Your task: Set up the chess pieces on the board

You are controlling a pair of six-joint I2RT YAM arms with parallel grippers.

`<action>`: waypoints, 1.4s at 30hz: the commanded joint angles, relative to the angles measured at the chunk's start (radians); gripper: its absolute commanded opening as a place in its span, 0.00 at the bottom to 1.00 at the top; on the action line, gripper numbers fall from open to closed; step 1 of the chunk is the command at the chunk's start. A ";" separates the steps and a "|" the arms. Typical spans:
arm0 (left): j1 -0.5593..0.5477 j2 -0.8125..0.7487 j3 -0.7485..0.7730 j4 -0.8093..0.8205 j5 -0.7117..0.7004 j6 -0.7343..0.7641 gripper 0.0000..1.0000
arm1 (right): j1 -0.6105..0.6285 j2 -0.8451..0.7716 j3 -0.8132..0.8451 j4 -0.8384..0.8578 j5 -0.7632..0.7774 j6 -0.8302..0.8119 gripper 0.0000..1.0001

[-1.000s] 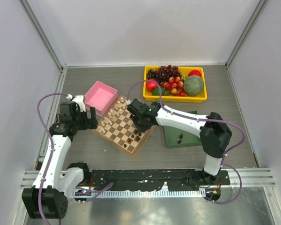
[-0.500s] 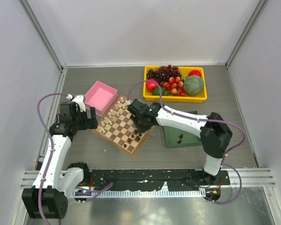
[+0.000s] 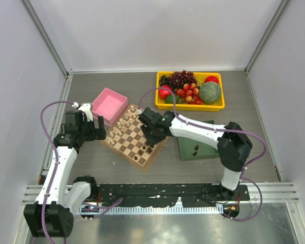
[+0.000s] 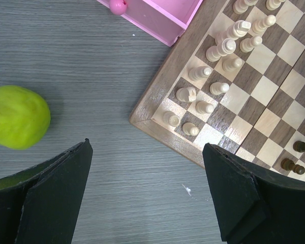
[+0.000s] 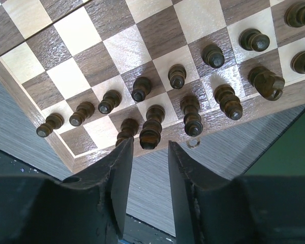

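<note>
Tabletop (image 3: 117, 84): grey wood-grain surface inside pale walls, with the board (image 3: 128, 141) set corner-on near its middle.
Board: cream pieces (image 4: 224, 48) fill the two rows on its left-arm side; dark chess pieces (image 5: 193, 114) stand in the two rows on the opposite side.
Right pincer (image 5: 148, 148): hangs over the board's outer edge on the dark side, fingers parted a little. The gap is wider than the dark piece (image 5: 151, 131) standing upright just ahead of the tips, and neither finger seems to touch it.
Left pincer (image 4: 147, 147): spread wide and empty, above bare tabletop just off the board's cream-side corner.
Beside the board: pink box (image 4: 157, 15) past the cream side; green tray (image 3: 209, 151) past the dark side, holding a couple of small dark bits that are too small to name, probably pieces not yet placed.
Step in hand: placing a back-row dark piece, which looks set on its square and free of the fingers.
Progress: far along, I judge, though back-row squares toward one corner of the board look bare.
Next move: rise straight up — the neighbouring pieces stand close — then go to the tray beside the board for another piece, which calls for a fine pinch on a tiny figure.
</note>
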 commanded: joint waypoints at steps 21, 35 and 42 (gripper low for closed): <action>-0.004 -0.013 0.036 0.007 0.000 0.013 0.99 | -0.388 -0.543 -0.404 -0.051 0.079 0.115 0.50; -0.004 -0.010 0.037 0.007 0.000 0.011 0.99 | -0.489 -0.551 -0.560 -0.013 0.056 0.167 0.56; -0.004 -0.012 0.037 0.006 0.001 0.011 0.99 | -0.496 -0.477 -0.555 0.044 0.067 0.160 0.51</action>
